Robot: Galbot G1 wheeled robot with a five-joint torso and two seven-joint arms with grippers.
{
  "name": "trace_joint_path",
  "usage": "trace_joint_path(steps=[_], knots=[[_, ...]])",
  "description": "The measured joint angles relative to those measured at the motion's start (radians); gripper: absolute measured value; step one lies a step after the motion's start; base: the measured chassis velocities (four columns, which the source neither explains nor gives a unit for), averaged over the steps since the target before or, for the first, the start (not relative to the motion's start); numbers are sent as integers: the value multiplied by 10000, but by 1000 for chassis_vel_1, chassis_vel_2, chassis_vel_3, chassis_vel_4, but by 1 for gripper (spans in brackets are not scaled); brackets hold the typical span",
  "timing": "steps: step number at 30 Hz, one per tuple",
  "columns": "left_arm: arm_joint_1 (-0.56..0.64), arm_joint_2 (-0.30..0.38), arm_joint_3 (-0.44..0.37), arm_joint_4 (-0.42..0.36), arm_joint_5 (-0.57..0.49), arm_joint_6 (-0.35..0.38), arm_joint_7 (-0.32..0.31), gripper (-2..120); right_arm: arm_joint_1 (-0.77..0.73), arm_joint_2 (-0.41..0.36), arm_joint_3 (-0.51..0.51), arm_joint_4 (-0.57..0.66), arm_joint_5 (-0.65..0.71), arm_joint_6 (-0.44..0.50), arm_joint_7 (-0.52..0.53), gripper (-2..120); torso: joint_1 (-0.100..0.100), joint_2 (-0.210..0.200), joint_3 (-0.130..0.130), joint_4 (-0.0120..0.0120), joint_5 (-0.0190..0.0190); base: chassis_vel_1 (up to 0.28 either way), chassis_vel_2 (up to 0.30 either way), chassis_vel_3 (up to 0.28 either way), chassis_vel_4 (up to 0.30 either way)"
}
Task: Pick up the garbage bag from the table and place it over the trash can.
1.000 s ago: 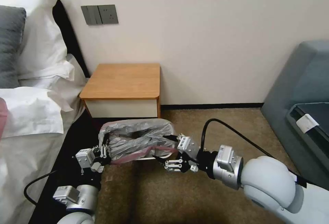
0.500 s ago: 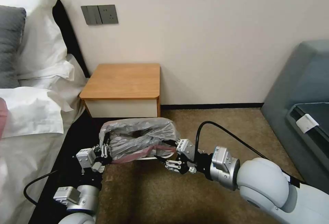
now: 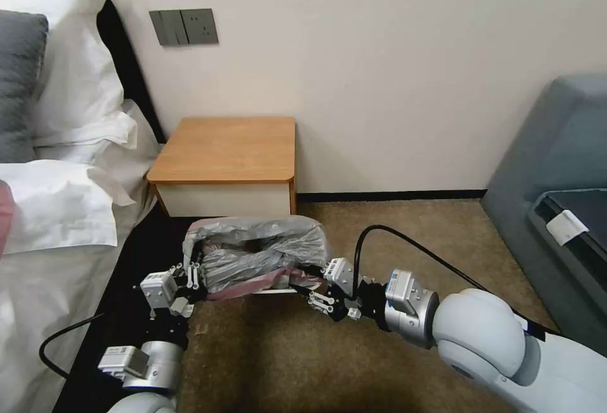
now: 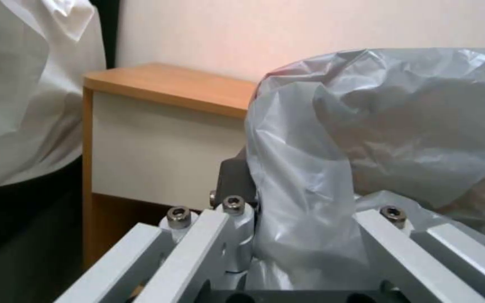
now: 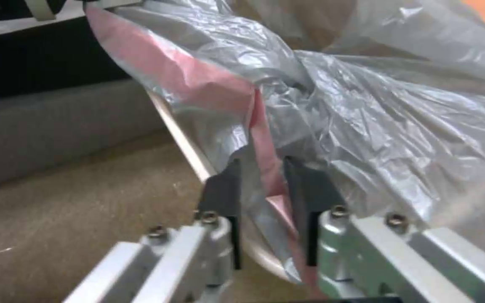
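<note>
the garbage bag [image 3: 256, 255] is draped over the trash can [image 3: 273, 291] on the floor before the table [image 3: 227, 147]. the right gripper [image 3: 310, 289] is closing on its pink rim between its jaws; the left gripper [image 3: 193, 277] has plastic between its jaws, grip unclear. tug the rim evenly down past the can's lip.

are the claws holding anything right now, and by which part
Only the left claw grips the garbage bag, draped over the trash can. The right claw is closing on its pinkish-red rim edge; the left claw grips the plastic at the opposite end.
</note>
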Motion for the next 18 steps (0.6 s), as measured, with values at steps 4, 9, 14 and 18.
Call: trace_joint_path(steps=[4, 9, 14, 18], knots=[[22, -36, 22, -32, 0, -4, 0, 8, 11, 34, -55, -44, -123, 80, -16, 4, 0, 0, 0, 0, 0, 0, 0, 0, 0], [30, -58, 41, -42, 4, -5, 0, 8, -32, 76, -88, -44, -258, 163, -17, 0, -1, 0, 1, 0, 0, 0, 0, 0, 0], [13, -91, 34, 20, 3, 9, -21, 8, -191, 43, -50, 282, -212, 393, 6, 0, 0, 1, 0, 1, 1, 0, 0, 0, 0], [-22, -103, 32, 122, -51, 64, -138, 8, -401, -87, -1, 567, -118, 401, -40, 0, 0, 1, 0, 0, -1, 0, 0, 0, 0]])
